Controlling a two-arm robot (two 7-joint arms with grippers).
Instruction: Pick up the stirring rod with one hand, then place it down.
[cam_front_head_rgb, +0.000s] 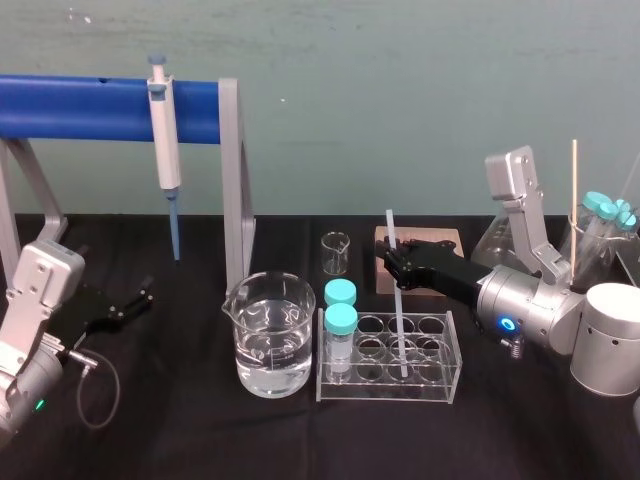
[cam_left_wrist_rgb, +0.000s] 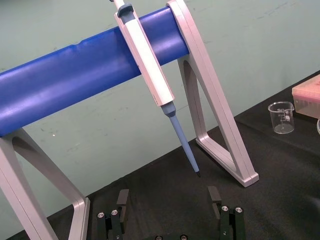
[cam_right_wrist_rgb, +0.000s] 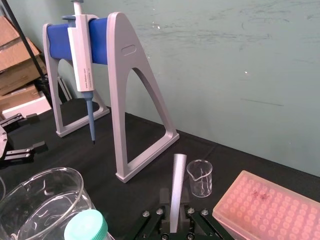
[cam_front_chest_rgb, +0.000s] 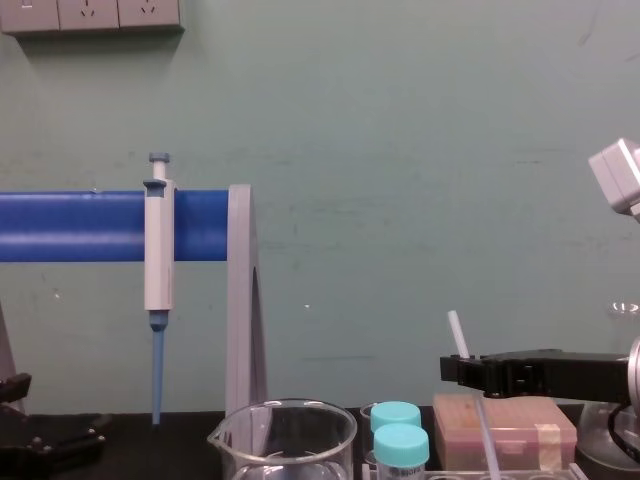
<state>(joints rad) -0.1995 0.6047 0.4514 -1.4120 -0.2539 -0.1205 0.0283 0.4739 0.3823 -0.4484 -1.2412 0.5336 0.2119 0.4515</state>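
Note:
The stirring rod (cam_front_head_rgb: 397, 300) is a thin white translucent stick standing slightly tilted in a well of the clear tube rack (cam_front_head_rgb: 440, 388). My right gripper (cam_front_head_rgb: 393, 262) reaches in from the right and is shut on the rod's upper part. In the right wrist view the rod (cam_right_wrist_rgb: 176, 190) rises from between the two black fingers (cam_right_wrist_rgb: 189, 212), which press on both its sides. From the chest, the rod's top end (cam_front_chest_rgb: 457, 335) pokes above the right gripper (cam_front_chest_rgb: 466, 371). My left gripper (cam_front_head_rgb: 140, 298) rests at the table's left, open (cam_left_wrist_rgb: 168, 196) with nothing in it.
A water-filled beaker (cam_front_head_rgb: 268, 345) and two teal-capped vials (cam_front_head_rgb: 340, 320) stand just left of the rod. Behind are a small beaker (cam_front_head_rgb: 336, 252) and a pink tip box (cam_front_head_rgb: 443, 238). A pipette (cam_front_head_rgb: 165, 150) hangs on the blue-barred stand (cam_front_head_rgb: 80, 108). Flasks (cam_front_head_rgb: 600, 230) crowd the right.

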